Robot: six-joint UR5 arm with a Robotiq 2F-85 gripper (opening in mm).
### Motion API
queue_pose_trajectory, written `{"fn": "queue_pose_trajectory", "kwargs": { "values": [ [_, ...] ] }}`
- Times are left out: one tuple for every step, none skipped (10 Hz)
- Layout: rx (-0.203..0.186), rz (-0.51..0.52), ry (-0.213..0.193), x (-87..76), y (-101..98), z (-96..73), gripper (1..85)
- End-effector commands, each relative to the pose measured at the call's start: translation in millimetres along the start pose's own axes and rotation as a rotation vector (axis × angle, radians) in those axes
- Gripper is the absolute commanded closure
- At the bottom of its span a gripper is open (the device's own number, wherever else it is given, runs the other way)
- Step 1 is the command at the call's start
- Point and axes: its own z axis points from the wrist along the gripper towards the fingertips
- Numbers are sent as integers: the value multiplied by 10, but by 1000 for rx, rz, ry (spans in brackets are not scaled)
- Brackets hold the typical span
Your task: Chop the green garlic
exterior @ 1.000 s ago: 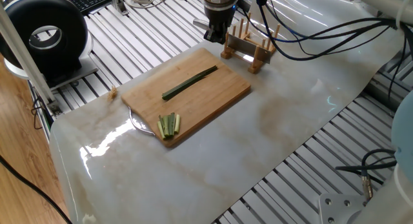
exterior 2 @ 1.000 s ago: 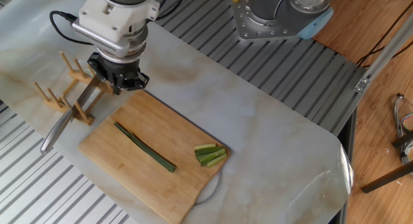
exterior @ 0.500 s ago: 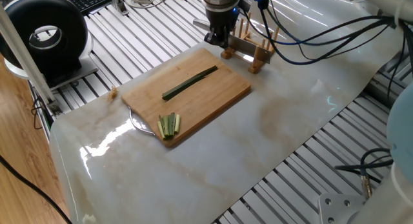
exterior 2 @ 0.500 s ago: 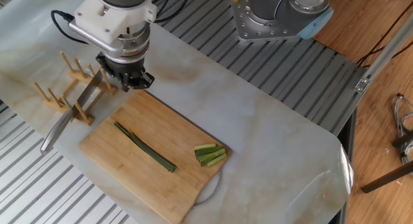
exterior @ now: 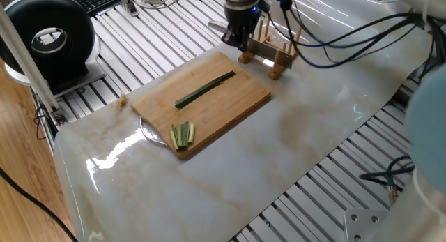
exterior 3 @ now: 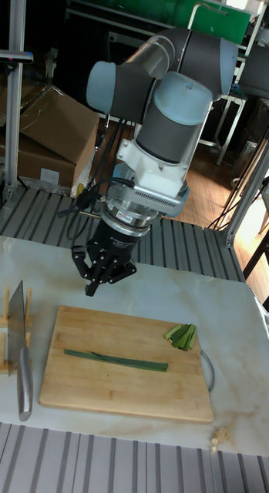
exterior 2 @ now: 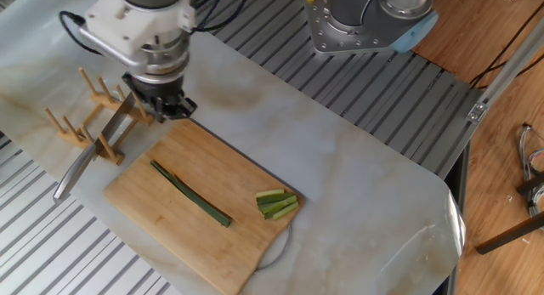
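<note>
One long garlic stalk (exterior 3: 115,360) lies flat along the middle of the board (exterior 3: 88,393), whole and uncut, set crosswise so a blade can come down across it; near the board's far corner sits a bundle (exterior 3: 181,336) of short paler sticks, kept apart from the stalk so it does not get in the way. The knife (exterior 3: 20,350) stands edge-down in the wooden rack (exterior 3: 1,345) just beside the board's end, its handle pointing out toward the table edge, which I judge leaves it free for a grasp from above. The gripper (exterior 3: 100,280) hangs above the table just off the board's back edge, near the rack, with its fingers nearly closed and nothing between them; that suits a reach for the knife, since chopping cannot begin without it. In one fixed view the gripper (exterior: 235,37) sits right in front of the rack (exterior: 268,52), so the knife can be made out there only in part. In the other fixed view the gripper (exterior 2: 159,105) overlaps the top of the blade (exterior 2: 95,150), and whether a finger touches it I cannot tell. Something round and thin peeks out from under the board's corner nearest the bundle; what it is stays unclear. The arm's upper part is cut off in both fixed views.
</note>
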Motion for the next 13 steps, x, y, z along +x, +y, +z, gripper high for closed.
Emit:
{"fn": "queue_pose_trajectory", "kwargs": {
  "values": [
    [-11,-80,-15,-53,-354,45,667],
    [-10,-113,-18,-41,-444,9,570],
    [-20,-102,-20,-25,-474,-17,530],
    [-17,-65,-18,-17,-537,-19,527],
    [-4,-66,-42,-90,-620,-10,520],
    [1,-78,-60,-133,-632,-18,503],
    [16,-96,-68,-160,-673,-13,483],
    [35,-115,-60,-171,-762,63,487],
    [32,-121,-58,-193,-797,167,493],
    [23,-120,-55,-204,-793,225,493],
    [24,-120,-44,-184,-799,243,493],
    [27,-125,-8,-108,-818,274,497],
    [30,-125,19,-59,-833,314,497]
  ]
}}
